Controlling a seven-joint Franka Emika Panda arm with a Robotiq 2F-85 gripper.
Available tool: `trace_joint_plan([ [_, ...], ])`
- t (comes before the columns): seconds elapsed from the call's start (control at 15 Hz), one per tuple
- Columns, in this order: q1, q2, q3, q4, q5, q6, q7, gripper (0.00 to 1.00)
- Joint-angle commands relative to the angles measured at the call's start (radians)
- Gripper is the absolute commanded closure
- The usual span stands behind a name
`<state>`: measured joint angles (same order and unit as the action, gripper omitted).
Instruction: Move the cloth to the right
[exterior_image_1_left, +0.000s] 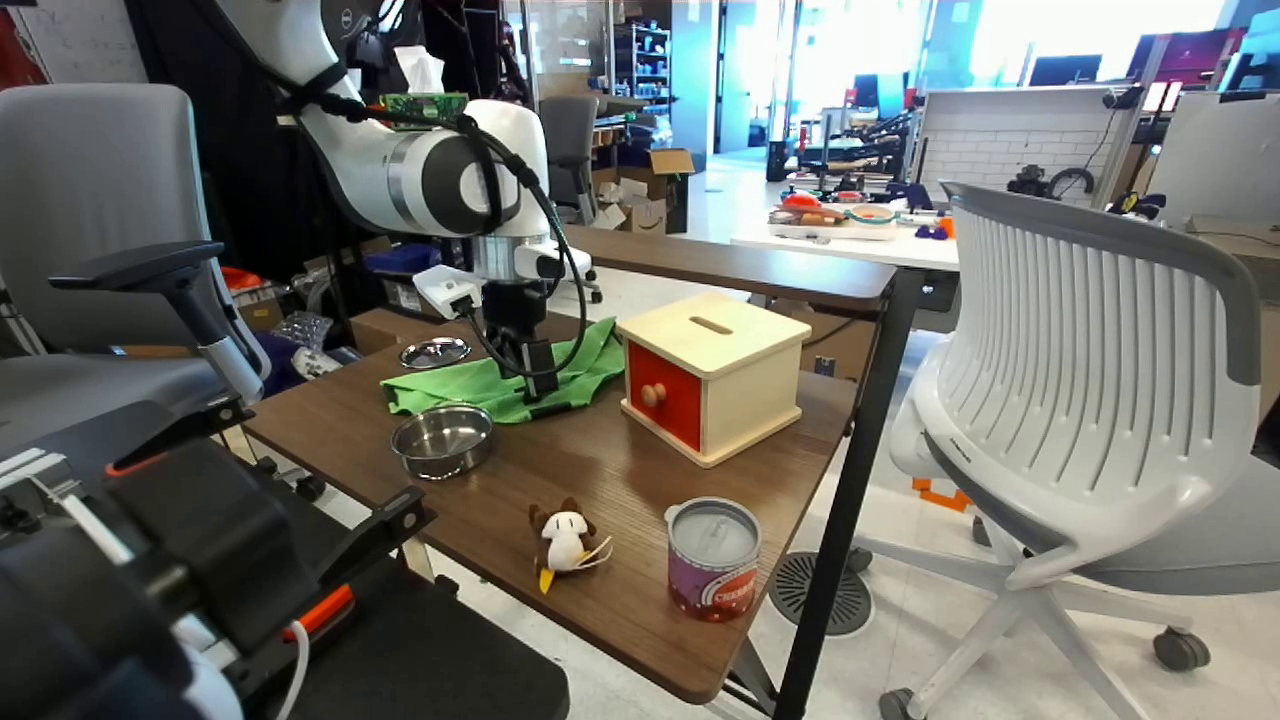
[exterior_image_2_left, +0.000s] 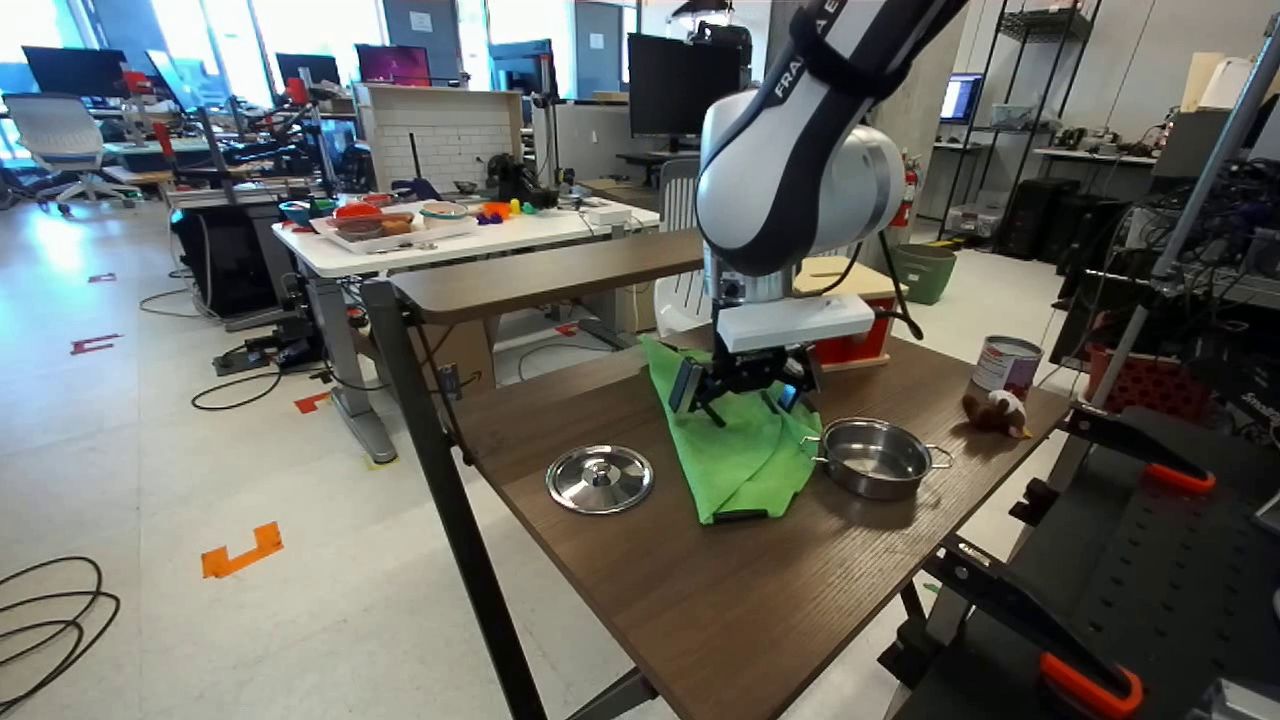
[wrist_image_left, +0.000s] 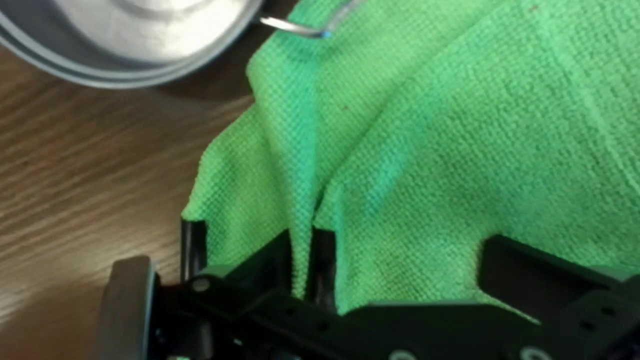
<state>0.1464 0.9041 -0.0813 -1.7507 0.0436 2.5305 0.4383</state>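
Note:
The green cloth lies rumpled on the brown table, with small dark strips at its edge. It shows in both exterior views (exterior_image_1_left: 450, 385) (exterior_image_2_left: 740, 455) and fills most of the wrist view (wrist_image_left: 440, 150). My gripper points down over the cloth in both exterior views (exterior_image_1_left: 535, 385) (exterior_image_2_left: 752, 403). In the wrist view the gripper (wrist_image_left: 392, 250) has its fingers wide apart, with rumpled cloth between them. A raised fold of the cloth stands beside the left finger. The fingertips are very near the cloth; whether they touch it I cannot tell.
A steel pot (exterior_image_2_left: 875, 460) stands beside the cloth, one handle close to it (wrist_image_left: 295, 27). A steel lid (exterior_image_2_left: 600, 480) lies on the cloth's other side. A wooden box with a red drawer (exterior_image_1_left: 715, 380), a plush toy (exterior_image_1_left: 565, 540) and a can (exterior_image_1_left: 713, 560) stand on the table.

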Motion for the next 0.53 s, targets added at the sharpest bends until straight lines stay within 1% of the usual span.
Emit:
trace_joint_plan([
  [0.0, -0.001, -0.083, -0.015, -0.141, -0.004, 0.016, -0.039, 0.00],
  [0.2, 0.014, -0.126, -0.042, -0.215, -0.027, 0.054, -0.040, 0.00],
  [0.47, 0.019, -0.175, -0.056, -0.275, -0.040, 0.097, -0.033, 0.00],
])
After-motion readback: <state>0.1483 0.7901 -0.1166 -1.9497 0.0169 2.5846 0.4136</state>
